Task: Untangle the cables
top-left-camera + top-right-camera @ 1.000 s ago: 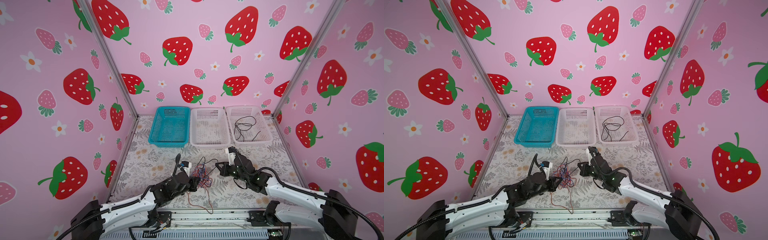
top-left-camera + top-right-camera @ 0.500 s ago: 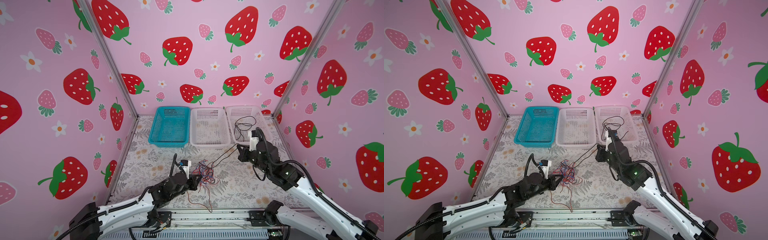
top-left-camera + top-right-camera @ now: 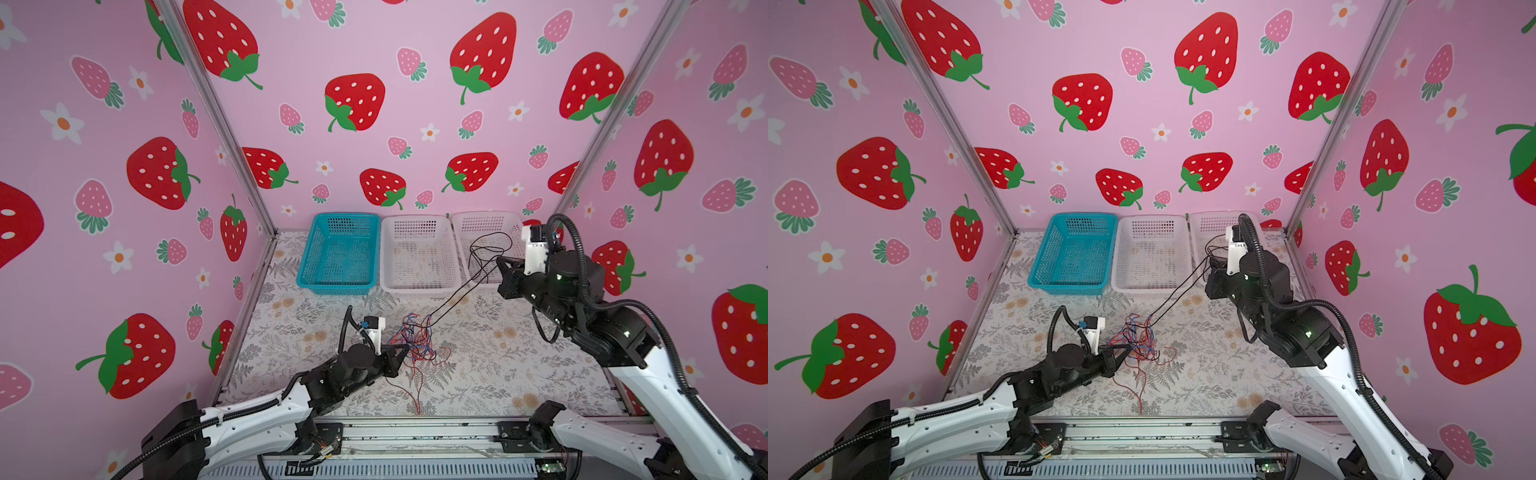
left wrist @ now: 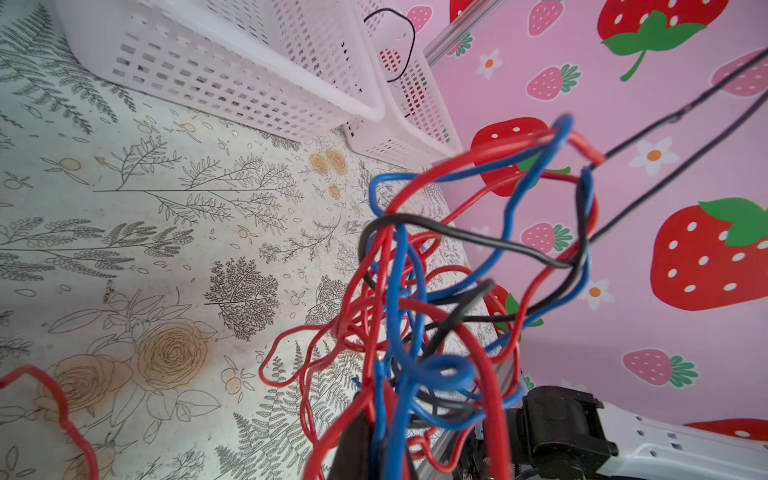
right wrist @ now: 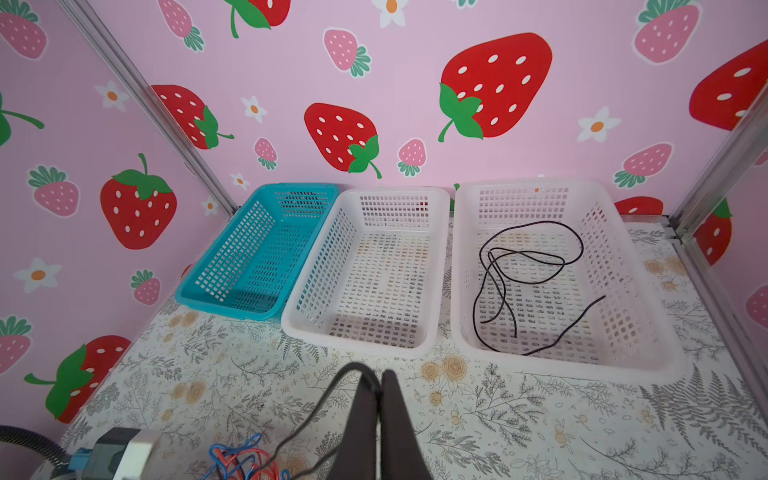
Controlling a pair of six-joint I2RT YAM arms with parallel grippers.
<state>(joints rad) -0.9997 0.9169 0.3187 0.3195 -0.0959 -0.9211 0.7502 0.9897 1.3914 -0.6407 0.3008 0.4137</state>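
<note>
Your R tool [image 3: 500, 262], clamped on black cable [image 3: 457, 296], sits back-right of tangle [image 3: 415, 338] gripped in closed L tool [image 3: 404, 350]: pull along that taut line.

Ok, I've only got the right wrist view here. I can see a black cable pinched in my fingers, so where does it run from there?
Observer: In both top views the black cable runs as two straight strands from the right gripper down to the tangle.
Operator: Is anything holding that tangle?
Observer: Yes, the left gripper is shut on it, low over the table.
Operator: Any loose ends I can't see?
Observer: One red cable trails out of the tangle toward the front edge of the table.
</note>
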